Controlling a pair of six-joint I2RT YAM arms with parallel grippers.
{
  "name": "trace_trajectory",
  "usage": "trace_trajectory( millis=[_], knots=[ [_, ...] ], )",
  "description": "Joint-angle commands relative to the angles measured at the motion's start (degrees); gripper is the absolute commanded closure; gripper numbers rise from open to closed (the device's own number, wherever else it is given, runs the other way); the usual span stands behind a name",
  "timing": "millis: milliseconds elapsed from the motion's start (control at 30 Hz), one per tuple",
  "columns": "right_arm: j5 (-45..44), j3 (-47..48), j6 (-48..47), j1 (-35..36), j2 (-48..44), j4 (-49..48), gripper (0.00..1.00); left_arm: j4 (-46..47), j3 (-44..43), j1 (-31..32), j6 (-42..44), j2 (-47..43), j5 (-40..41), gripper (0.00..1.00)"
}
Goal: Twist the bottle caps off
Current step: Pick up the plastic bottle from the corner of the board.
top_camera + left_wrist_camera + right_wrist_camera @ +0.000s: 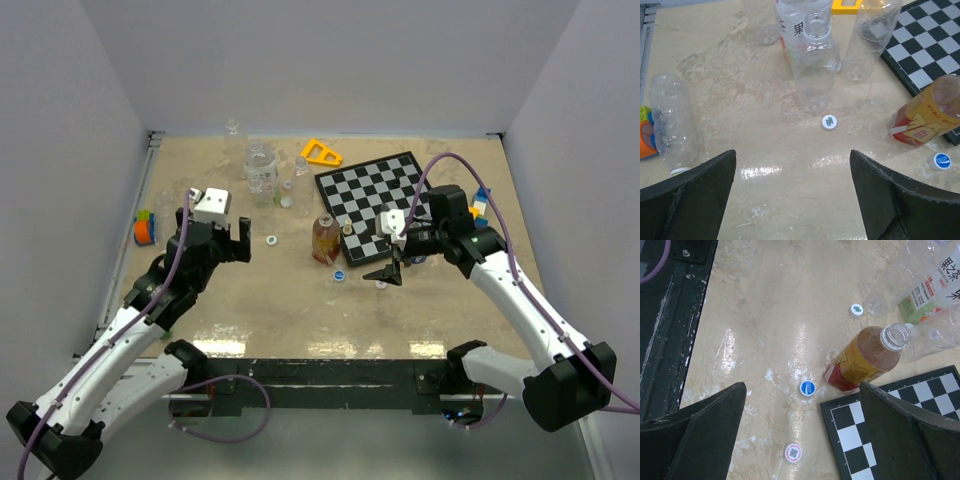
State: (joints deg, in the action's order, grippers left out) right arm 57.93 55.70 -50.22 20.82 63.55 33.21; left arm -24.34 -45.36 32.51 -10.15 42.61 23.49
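— Grippers first, operator: your left gripper (792, 159) and right gripper (802, 390) both stand spread, holding nothing.
— And the task's things?
— You have the blue cap (808, 388) beside the amber bottle (862, 360), and the white cap (829, 121) near the clear bottles (812, 75).

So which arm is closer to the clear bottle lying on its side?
Left, probably. The lying bottle shows right beside the left gripper, jaws open, white cap seemingly on. The right gripper hangs near the chessboard.
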Motion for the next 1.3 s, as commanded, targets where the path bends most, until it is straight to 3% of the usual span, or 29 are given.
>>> trace_trajectory(
  millis=[0, 500, 833, 1267],
  knots=[
    [-0.28, -0.42, -0.76, -0.25, -1.94, 0.28, 0.02, 4.29, 1.85, -6.04, -0.57, 0.89, -6.16, 0.00],
    [-0.28, -0.42, -0.76, -0.25, -1.94, 0.19, 0.02, 7.90, 4.93, -13.61, -1.71, 6.17, -11.26, 0.00],
    [-0.28, -0.42, -0.76, -0.25, -2.20, 0.19, 0.02, 10.54, 5.37, -19.50, -3.47, 8.54, -19.08, 0.00],
    [-0.36, -0.68, -0.85, -0.25, -2.82, 0.19, 0.02, 12.12, 4.41, -22.93, -4.08, 12.85, -22.43, 0.00]
  ],
)
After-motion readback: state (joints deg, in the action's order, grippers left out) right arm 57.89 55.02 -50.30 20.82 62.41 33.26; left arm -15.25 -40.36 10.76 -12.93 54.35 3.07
